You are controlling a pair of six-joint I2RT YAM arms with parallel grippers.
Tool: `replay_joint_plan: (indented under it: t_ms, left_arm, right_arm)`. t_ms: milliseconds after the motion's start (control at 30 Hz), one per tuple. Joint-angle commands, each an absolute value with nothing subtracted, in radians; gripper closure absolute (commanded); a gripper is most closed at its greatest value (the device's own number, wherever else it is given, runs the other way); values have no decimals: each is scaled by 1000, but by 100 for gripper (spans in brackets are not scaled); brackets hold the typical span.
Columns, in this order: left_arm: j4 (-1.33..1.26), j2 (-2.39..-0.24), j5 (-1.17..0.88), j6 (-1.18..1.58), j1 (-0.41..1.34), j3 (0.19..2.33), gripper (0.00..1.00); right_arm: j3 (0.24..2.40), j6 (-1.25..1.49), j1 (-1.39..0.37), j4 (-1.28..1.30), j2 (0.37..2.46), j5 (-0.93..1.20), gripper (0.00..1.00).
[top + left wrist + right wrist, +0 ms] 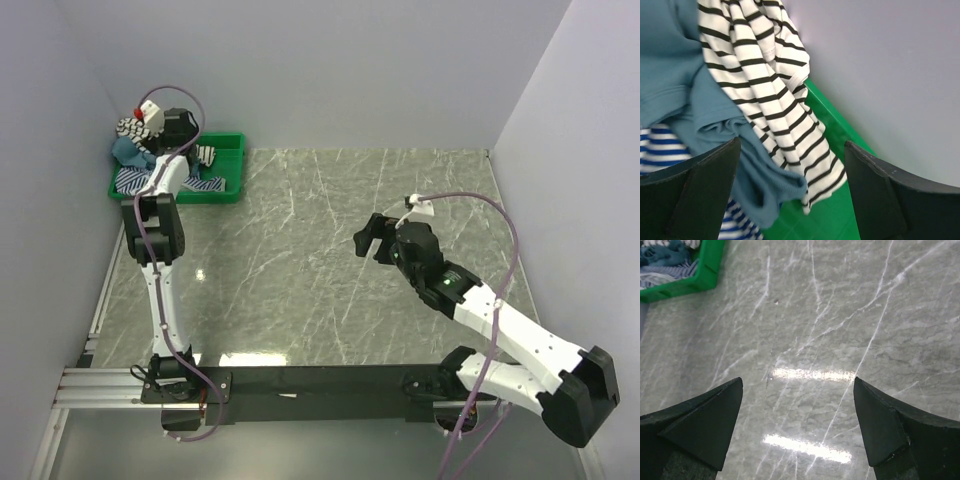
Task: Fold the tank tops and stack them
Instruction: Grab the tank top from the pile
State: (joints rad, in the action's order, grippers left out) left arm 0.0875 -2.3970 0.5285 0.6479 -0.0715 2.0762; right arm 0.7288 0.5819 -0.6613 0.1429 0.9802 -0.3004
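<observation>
The tank tops lie bunched in the green tray point(226, 150) at the table's far left corner. In the left wrist view the white one with black stripes point(765, 75) drapes over the teal-blue one point(680, 75). The blue-and-white striped one point(660, 150) lies under both. My left gripper point(792, 144) hangs open just above the pile, its fingers either side of the cloth edges and holding nothing. Out over the middle of the table, my right gripper point(368, 238) is open and holds nothing. In its own view the right gripper point(797, 382) looks down on bare marble.
The tray point(840, 130) sits tight against the pale back wall point(890, 60) and the left wall. The grey marble tabletop point(330, 260) stretches between the tray and the right arm. The tray's corner point(690, 285) shows at the upper left of the right wrist view.
</observation>
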Motion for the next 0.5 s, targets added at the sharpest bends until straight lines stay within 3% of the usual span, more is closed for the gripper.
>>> replay_joint_plan:
  t_ms: [0, 467]
  left_arm:
    - [14, -2444, 569, 664, -78, 2125, 11]
    - [-63, -2568, 560, 807, -120, 2161, 20]
  right_arm:
    - [747, 571, -640, 84, 1014, -295, 3]
    - [741, 586, -611, 54, 1124, -259, 7]
